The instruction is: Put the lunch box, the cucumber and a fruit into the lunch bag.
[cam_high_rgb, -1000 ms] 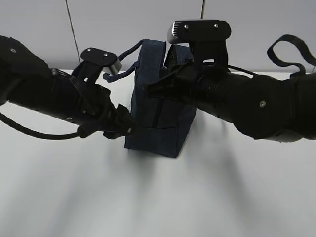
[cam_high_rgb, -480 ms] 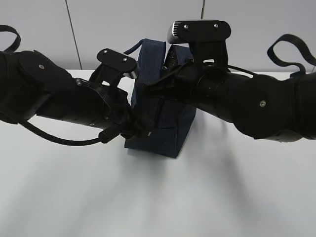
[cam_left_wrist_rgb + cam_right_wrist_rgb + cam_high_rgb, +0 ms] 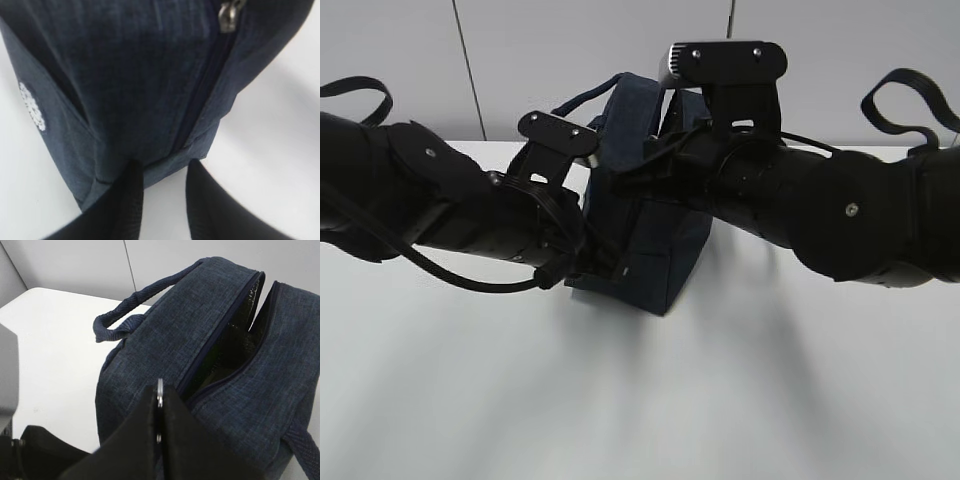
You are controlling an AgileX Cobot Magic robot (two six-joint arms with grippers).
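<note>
Meanwhile, at nine o'clock of the lunch bag (image 3: 650, 250), the left claw (image 3: 165, 182) has its two fingers (image 3: 131, 200) straddling the bag's bottom end seam, touching the fabric; whether they clamp it, I cannot tell. The bag stands on the white table (image 3: 620, 400), its zipper partly open onto a dark lining; no contents show. At three o'clock, the right claw (image 3: 160, 405) pinches the metal ring pull (image 3: 159, 391).

matte black bulky arms (image 3: 820, 215), looping black cables (image 3: 905, 105), small screws, tapered fingers (image 3: 127, 202).
</note>
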